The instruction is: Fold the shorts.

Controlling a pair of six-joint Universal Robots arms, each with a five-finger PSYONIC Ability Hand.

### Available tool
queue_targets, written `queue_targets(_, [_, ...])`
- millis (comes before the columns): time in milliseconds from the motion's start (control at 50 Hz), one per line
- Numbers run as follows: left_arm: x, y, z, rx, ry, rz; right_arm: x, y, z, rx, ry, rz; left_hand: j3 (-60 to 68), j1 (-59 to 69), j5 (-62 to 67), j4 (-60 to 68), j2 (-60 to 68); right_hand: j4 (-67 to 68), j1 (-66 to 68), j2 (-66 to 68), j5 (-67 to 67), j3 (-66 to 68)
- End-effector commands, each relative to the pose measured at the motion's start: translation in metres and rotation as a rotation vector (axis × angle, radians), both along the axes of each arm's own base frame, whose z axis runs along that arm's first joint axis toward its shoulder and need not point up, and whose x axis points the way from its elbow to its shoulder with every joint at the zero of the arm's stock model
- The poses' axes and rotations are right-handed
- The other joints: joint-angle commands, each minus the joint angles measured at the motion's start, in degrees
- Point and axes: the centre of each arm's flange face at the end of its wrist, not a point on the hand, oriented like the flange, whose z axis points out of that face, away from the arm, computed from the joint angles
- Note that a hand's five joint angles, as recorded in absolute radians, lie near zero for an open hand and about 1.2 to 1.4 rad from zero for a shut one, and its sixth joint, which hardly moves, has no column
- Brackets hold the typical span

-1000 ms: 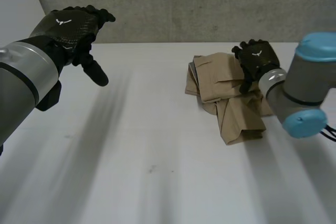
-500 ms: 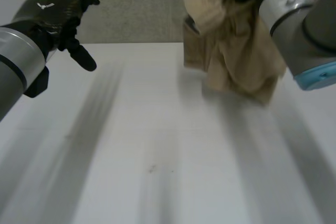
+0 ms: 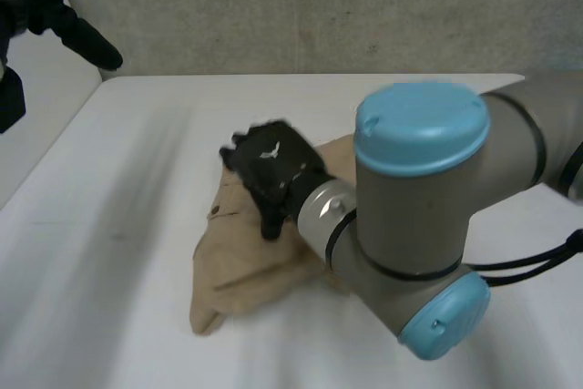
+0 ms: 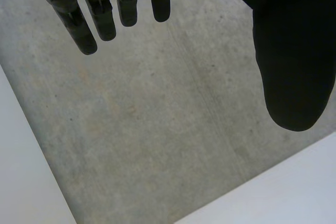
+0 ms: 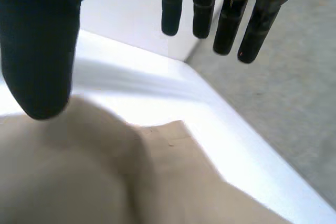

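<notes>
The tan shorts (image 3: 239,272) lie in a crumpled heap left of the middle of the white table (image 3: 127,189). My right hand (image 3: 270,167) hovers over the heap's far part. In the right wrist view its fingers (image 5: 229,19) are straight and its thumb (image 5: 37,51) stands apart, with the shorts (image 5: 105,182) under the palm and nothing pinched. My left hand (image 3: 56,12) is raised beyond the table's far left corner. Its fingers (image 4: 79,22) and thumb (image 4: 289,56) are spread before the bare grey wall. My right arm hides the right side of the heap.
My right arm's wrist with its light-blue cap (image 3: 421,125) looms over the table's right half. A grey concrete wall (image 3: 319,6) runs behind the table. The table's far left corner (image 5: 184,64) meets the grey wall (image 5: 283,108).
My right hand lifted the shorts, swung them left across the table and let go; they now lie in a heap left of centre. My left hand rose and drew back to the left.
</notes>
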Motion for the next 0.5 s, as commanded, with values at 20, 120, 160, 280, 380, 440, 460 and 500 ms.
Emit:
queue_targets(20, [-0.004,-0.007,-0.028,0.089,-0.038,-0.009,-0.034,-0.04,0.049,-0.089,-0.075,-0.224,-1.6,-0.1,-2.2,-1.3,-0.5,-11.5,-6.9,-11.4,-10.8,-11.4])
queue_targets(120, [-0.009,-0.005,-0.072,0.231,-0.089,-0.024,-0.052,-0.049,0.035,-0.052,-0.031,-0.276,-0.9,0.6,-1.5,-0.6,0.2,-12.0,-7.4,-11.9,-11.3,-11.9])
queue_targets(160, [-0.009,-0.002,-0.086,0.279,-0.107,-0.027,-0.065,-0.054,0.03,-0.034,-0.01,-0.309,-0.9,0.6,-1.5,-0.6,0.2,-12.2,-7.6,-12.1,-11.5,-12.0])
queue_targets(280, [-0.009,0.025,-0.136,0.437,-0.169,-0.059,-0.09,-0.053,0.013,0.021,0.037,-0.346,-0.7,0.8,-1.3,-0.4,0.4,-12.0,-7.4,-11.9,-11.3,-11.9])
queue_targets(380, [-0.012,0.05,-0.171,0.599,-0.095,-0.086,-0.102,-0.053,0.001,0.055,0.053,-0.346,1.4,3.0,0.9,1.7,2.5,-12.0,-7.4,-11.9,-11.3,-11.9])
queue_targets(440, [-0.016,0.058,-0.19,0.69,-0.062,-0.096,-0.105,-0.053,-0.003,0.064,0.057,-0.346,1.9,3.5,1.4,2.2,3.0,-12.0,-7.4,-11.9,-11.3,-11.9])
queue_targets(460, [-0.017,0.059,-0.194,0.704,-0.057,-0.093,-0.106,-0.053,-0.006,0.071,0.062,-0.346,2.8,4.3,2.2,3.1,3.9,-12.0,-7.4,-11.9,-11.3,-11.9])
queue_targets(500, [-0.018,0.062,-0.202,0.736,-0.046,-0.077,-0.107,-0.052,-0.007,0.073,0.064,-0.349,4.0,5.5,3.4,4.3,5.1,-12.2,-7.6,-12.1,-11.5,-12.0])
